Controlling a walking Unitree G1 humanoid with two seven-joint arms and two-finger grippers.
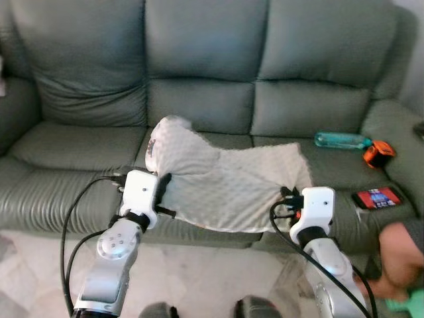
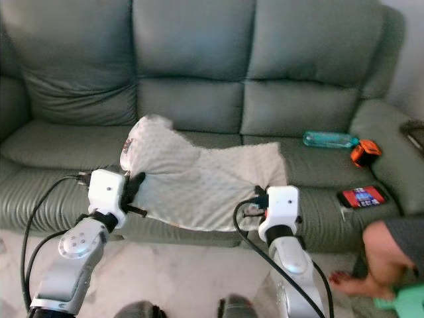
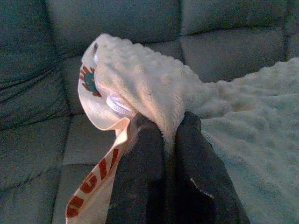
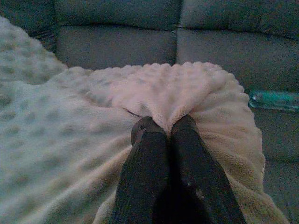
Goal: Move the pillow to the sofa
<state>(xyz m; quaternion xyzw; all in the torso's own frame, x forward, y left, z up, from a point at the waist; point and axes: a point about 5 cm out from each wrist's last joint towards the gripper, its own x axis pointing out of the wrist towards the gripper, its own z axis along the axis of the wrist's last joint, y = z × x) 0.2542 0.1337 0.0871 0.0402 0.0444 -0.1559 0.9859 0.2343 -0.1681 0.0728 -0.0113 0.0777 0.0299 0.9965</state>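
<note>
The flat cream pillow with a dimpled fleece cover (image 1: 225, 182) is held up in the air in front of the grey-green leather sofa (image 1: 199, 46). The left end effector (image 3: 163, 135) has its black fingers pinched shut on one bunched corner, the right end effector (image 4: 164, 128) clamped on the other. Right of the pillow lie a teal water bottle (image 1: 341, 140), an orange-black tape measure (image 1: 377, 154) and a phone (image 1: 376, 197).

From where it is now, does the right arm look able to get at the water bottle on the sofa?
Probably not yet: the right gripper is shut on the pillow. Otherwise only bare sofa lies between it and the water bottle.
</note>
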